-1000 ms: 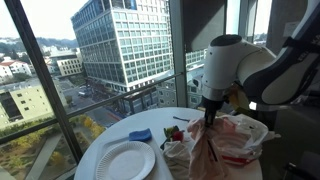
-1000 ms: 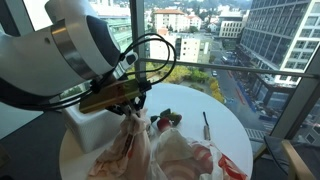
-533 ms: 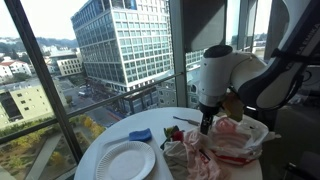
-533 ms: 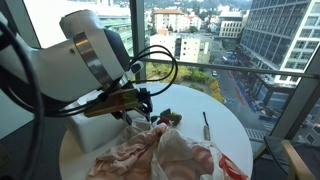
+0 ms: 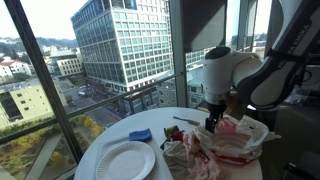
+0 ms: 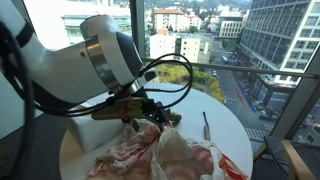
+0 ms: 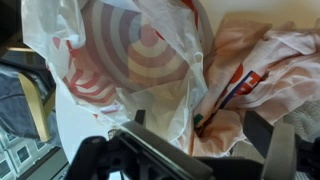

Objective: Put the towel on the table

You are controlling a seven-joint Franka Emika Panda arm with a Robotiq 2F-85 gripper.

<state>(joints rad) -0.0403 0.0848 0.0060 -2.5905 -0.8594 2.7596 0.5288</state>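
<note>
The towel (image 5: 199,152), a pinkish striped cloth, lies crumpled on the round white table (image 5: 105,140) against a white and red plastic bag (image 5: 240,135). My gripper (image 5: 212,122) hangs just above the heap, open, holding nothing. In the other exterior view the gripper (image 6: 152,112) stands over the towel (image 6: 125,155). In the wrist view the two fingers (image 7: 258,128) stand wide apart around my gripper (image 7: 199,122), with the towel (image 7: 235,100) lying loose below them.
A white plate (image 5: 125,160) sits near the table's front edge, with a blue object (image 5: 140,134) behind it. Small red and green items (image 6: 170,120) and a utensil (image 6: 206,124) lie on the table (image 6: 225,135). Tall windows surround the table.
The gripper was shut on the towel and held it up in a peak. The jaws have opened and the towel has dropped onto the heap on the table.
</note>
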